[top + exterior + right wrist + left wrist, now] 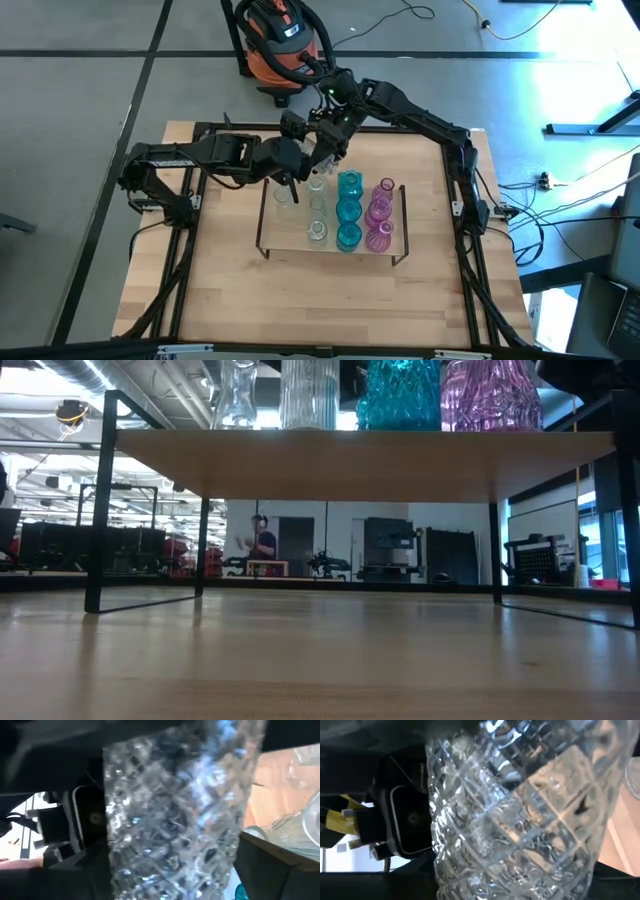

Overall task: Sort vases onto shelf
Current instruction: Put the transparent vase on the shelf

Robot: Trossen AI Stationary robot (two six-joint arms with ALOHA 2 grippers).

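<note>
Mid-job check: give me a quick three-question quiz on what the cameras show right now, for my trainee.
1. True or false: in the high view, the pink vases stand at the right end of the shelf.
2. The left end effector and the right end effector meet at a cut-glass vase. Its colour? A teal, B clear, C pink.
3. Fill in: between the clear vases and the pink ones stands a row of ___ vases.

Key: 1 true; 2 B; 3 teal.
</note>
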